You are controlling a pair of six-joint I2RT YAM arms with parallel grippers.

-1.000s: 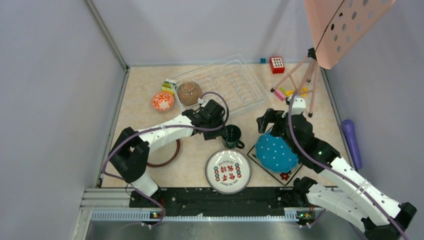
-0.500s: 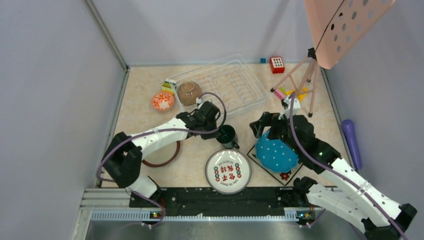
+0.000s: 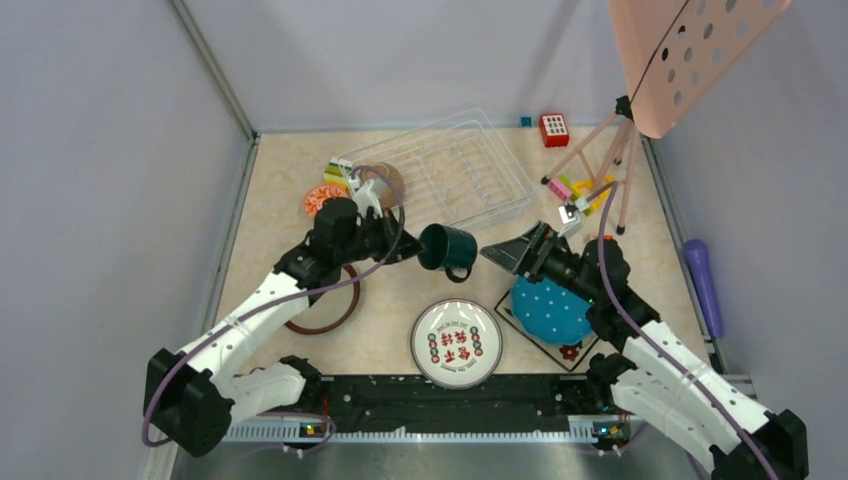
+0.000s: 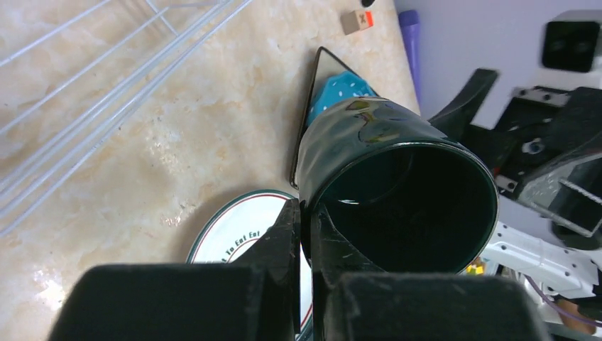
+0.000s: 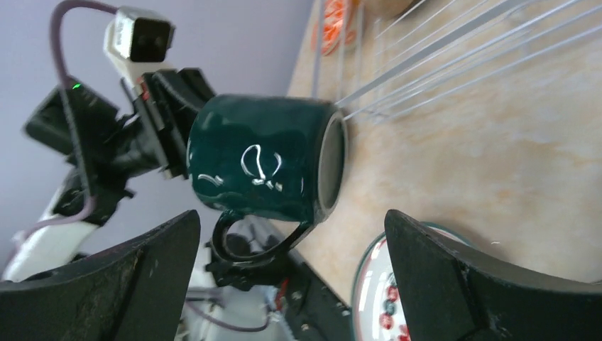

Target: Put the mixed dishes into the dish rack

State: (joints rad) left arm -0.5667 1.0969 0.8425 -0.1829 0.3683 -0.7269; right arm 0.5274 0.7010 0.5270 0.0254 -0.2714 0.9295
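the left pincer (image 3: pixel 412 246) grips the dark green mug (image 3: pixel 448 249) by its rim, clear above the middle of the table (image 3: pixel 280 200), long axis level, base end just beside the wide-open right pincer (image 3: pixel 497 254), dish rack (image 3: pixel 470 165) toward the far edge.

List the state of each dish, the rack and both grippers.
dark green mug, held off the table, tipped sideways.
left gripper, shut on the mug's rim.
right gripper, open, empty.
white plate, flat on the table.
blue dotted plate, resting on the black square plate.
red-rimmed plate, flat, partly hidden by the left arm.
dish rack, upright, no plates in it.
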